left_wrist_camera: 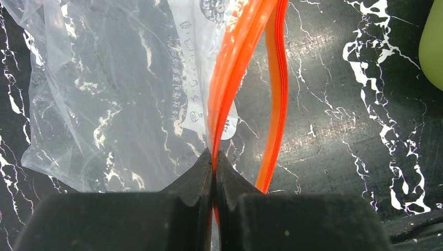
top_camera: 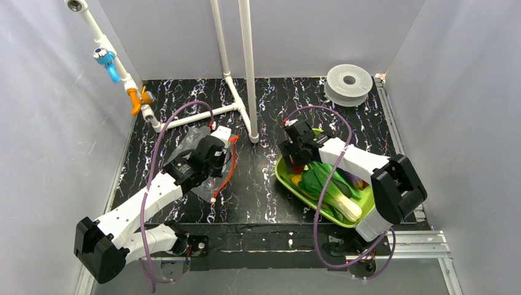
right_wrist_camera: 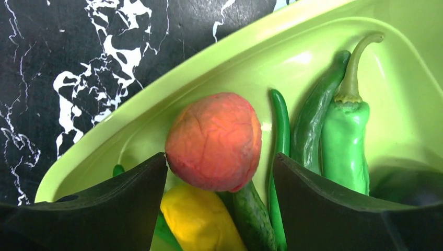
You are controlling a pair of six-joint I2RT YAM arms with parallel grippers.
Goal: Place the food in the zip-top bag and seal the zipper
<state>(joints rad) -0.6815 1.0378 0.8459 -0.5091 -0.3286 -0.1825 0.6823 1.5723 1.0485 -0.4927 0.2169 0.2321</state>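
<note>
With right claw (right_wrist_camera: pixel 219 159) open astride round red-orange toy peach (right_wrist_camera: pixel 214 137), could squirt it sideways if closed off-centre.

A clear, crinkled bag (top_camera: pixel 191 136) is spread flat on the black marbled table (top_camera: pixel 258 196), left of centre. Its orange zipper (left_wrist_camera: pixel 237 63) is parted: one lip is pinched and raised by the left gripper (left_wrist_camera: pixel 214 170), and the other bows out beside it. The food is heaped in a lime-green tray (right_wrist_camera: pixel 172 83). A red-orange peach (right_wrist_camera: pixel 214 141) rests on a yellow piece (right_wrist_camera: pixel 198 222), with green peppers (right_wrist_camera: pixel 342 141) alongside.
</note>
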